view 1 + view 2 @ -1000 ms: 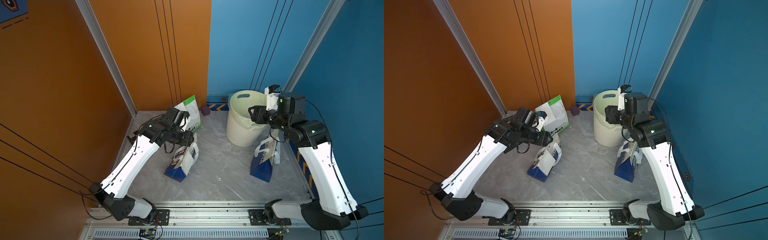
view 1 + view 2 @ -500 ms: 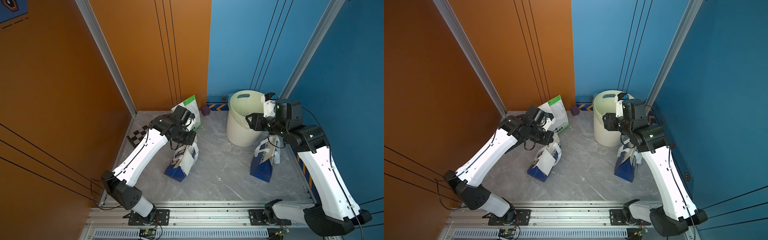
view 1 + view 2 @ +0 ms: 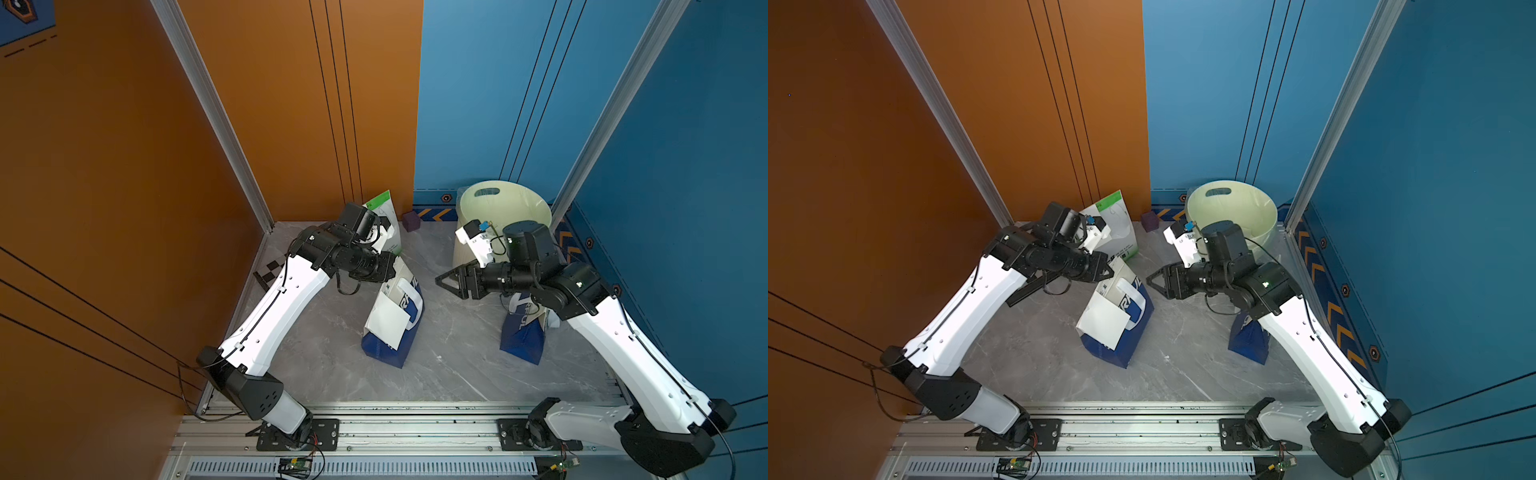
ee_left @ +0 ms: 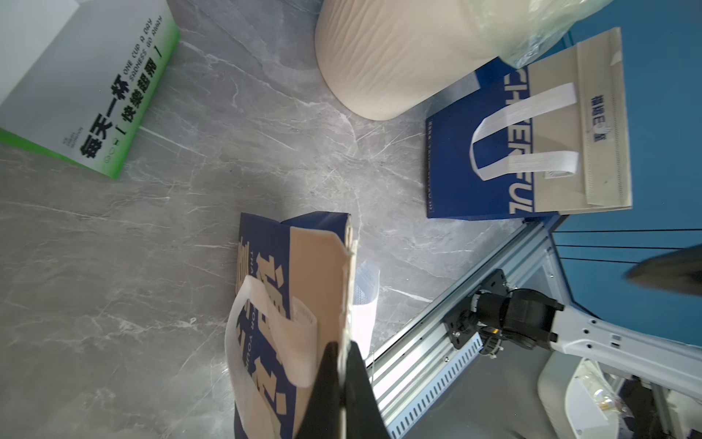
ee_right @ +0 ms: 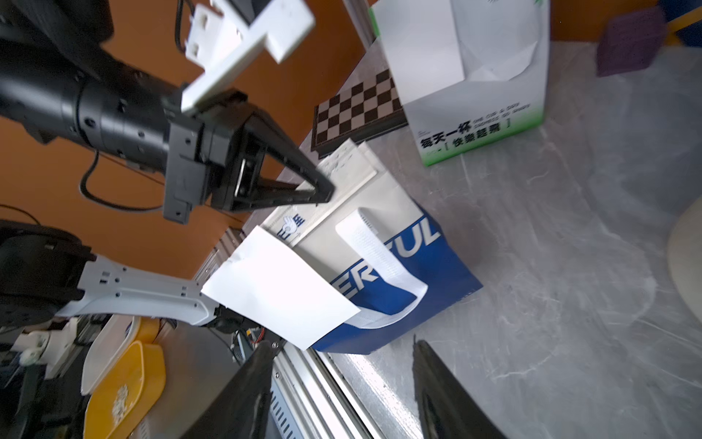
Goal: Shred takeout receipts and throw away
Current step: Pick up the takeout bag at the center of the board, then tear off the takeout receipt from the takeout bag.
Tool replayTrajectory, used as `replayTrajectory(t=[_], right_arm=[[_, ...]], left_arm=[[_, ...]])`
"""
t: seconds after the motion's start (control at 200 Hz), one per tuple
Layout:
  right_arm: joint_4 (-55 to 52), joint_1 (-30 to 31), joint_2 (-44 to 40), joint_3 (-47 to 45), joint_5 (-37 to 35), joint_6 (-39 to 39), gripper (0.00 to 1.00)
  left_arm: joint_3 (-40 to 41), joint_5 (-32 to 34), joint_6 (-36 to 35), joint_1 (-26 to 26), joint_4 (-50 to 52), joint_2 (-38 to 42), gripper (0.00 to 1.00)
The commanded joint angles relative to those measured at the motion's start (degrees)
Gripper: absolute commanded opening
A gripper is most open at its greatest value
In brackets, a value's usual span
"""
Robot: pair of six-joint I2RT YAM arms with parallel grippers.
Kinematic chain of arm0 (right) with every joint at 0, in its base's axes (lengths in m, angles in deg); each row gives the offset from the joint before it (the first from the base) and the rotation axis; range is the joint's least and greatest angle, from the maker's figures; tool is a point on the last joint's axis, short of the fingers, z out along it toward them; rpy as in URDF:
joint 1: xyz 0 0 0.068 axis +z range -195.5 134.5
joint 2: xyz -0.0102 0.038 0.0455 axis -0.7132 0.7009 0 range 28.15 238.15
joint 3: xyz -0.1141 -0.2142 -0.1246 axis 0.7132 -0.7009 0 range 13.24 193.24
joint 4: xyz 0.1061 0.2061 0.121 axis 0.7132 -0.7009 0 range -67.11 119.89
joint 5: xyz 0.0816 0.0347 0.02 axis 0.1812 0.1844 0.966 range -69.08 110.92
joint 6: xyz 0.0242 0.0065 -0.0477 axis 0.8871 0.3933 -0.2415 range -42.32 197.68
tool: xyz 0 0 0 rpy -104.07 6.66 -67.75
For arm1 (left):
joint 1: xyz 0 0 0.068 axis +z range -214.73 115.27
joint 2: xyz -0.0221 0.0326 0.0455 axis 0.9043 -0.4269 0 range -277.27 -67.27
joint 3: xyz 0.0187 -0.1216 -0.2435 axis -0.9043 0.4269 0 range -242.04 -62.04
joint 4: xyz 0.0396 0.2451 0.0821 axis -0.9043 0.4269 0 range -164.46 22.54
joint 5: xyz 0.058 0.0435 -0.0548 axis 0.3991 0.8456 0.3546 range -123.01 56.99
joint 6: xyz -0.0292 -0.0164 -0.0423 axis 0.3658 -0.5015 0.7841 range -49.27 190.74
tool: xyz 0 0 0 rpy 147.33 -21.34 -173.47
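Left end effector [image 5: 323, 188] is pinched fully closed on the top edge of the blue-and-white bag [image 5: 399, 266]; right end effector [image 5: 342, 347] hangs wide apart, empty, near the white receipt [image 5: 281, 289] on that bag

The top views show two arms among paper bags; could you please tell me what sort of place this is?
Probably a robot test cell, not a real kitchen: painted panel walls box in a marble-look tabletop, both arms bolt to an aluminium rail, and a checkerboard sits by the orange wall.
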Motion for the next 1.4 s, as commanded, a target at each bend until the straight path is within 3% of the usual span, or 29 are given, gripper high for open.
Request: replayTrajectory(t=[0.0, 0.35, 0.641, 0.981, 1.146, 1.396], right_arm=[[7.75, 2.26, -1.65, -5.11, 7.71, -1.63, 0.61], [22.47, 9.16, -1.81, -16.90, 5.20, -6.40, 0.64], [22.88, 8.59, -2.13, -18.55, 2.44, -12.30, 0.68], [20.67, 6.70, -3.01, -17.82, 4.21, -13.09, 0.73], [20.33, 7.42, -1.60, -17.47, 10.24, -10.90, 0.67], [20.31, 7.29, -2.56, -17.29, 10.67, -9.46, 0.50]], left_arm=[[1.09, -9.17, 1.60, 1.08, -6.97, 3.32, 0.00], [3.95, -18.78, 2.65, 1.70, -14.17, 4.72, 0.00], [4.34, -21.81, 2.14, 1.57, -14.78, 4.99, 0.00], [3.81, -23.49, 1.36, 0.91, -14.82, 4.73, 0.00], [3.65, -22.54, 1.45, 0.92, -14.83, 4.51, 0.00], [4.51, -19.36, 1.97, 1.72, -14.82, 4.29, 0.00]])
